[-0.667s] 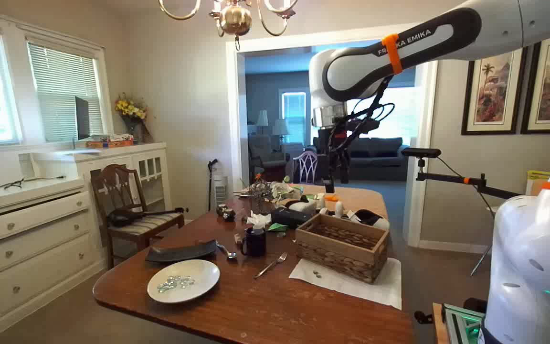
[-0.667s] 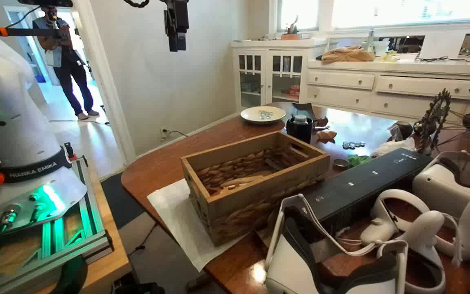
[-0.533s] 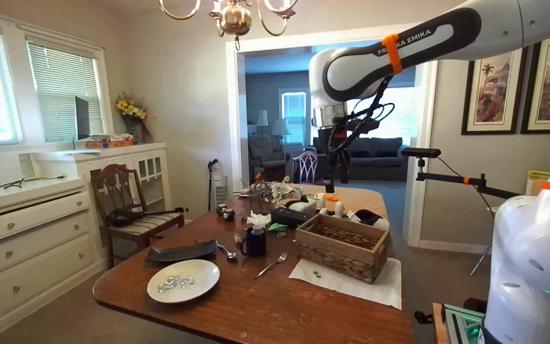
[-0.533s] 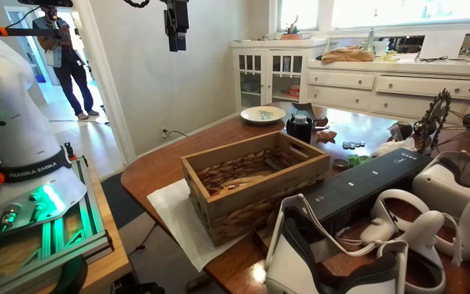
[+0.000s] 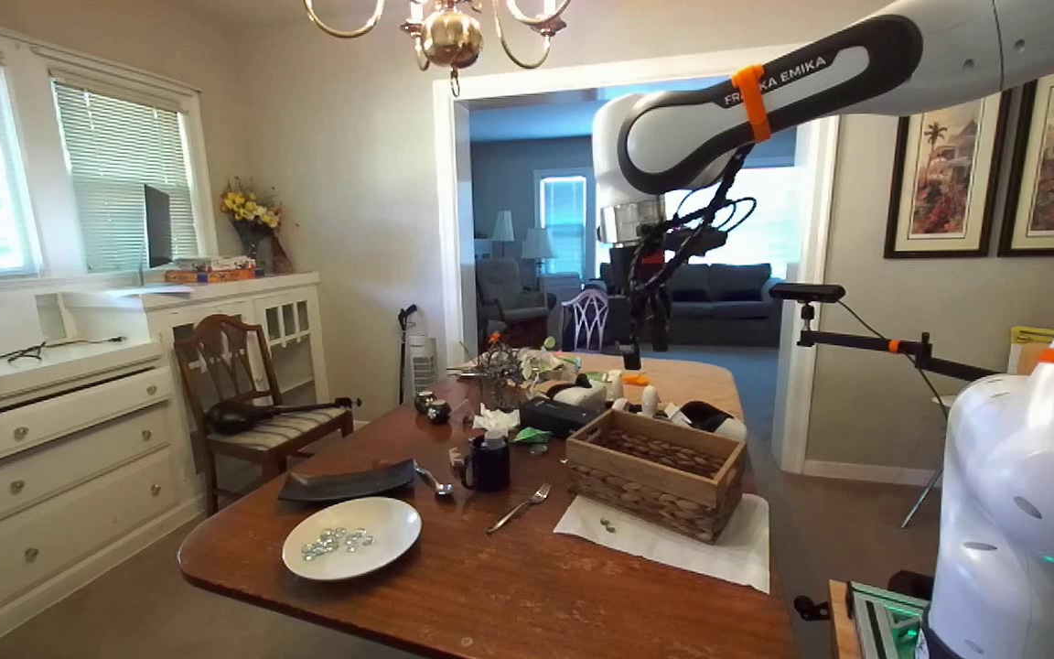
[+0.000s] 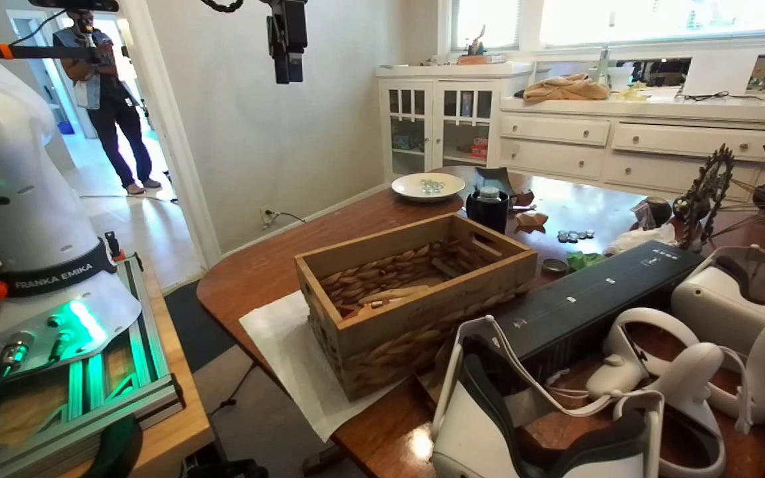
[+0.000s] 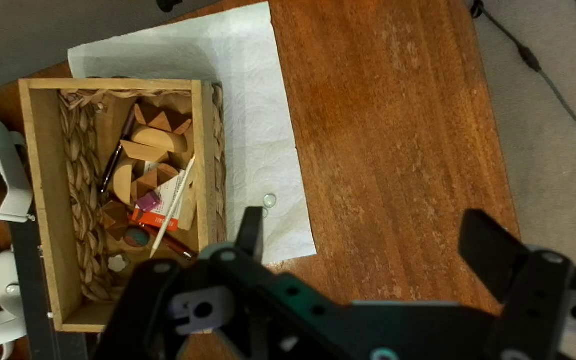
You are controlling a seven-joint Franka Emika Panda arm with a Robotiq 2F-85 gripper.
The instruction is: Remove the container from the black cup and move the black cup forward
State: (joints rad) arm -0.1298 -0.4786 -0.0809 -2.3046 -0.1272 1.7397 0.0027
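Claw, one: jaws spread wide, nothing between them, hanging higher than the wicker basket. Black cup, one: upright on the table beside the basket, apart from it, its handle on the side facing away from it; probably stiff, smooth and breakable, best gripped across its straight wall. Container, one: pale top projecting from the cup; likely light and slippery, to be pinched by that top and lifted straight out first.

White arm (lettered FRANKA EMIKA) | orange bands | black cables | black gripper
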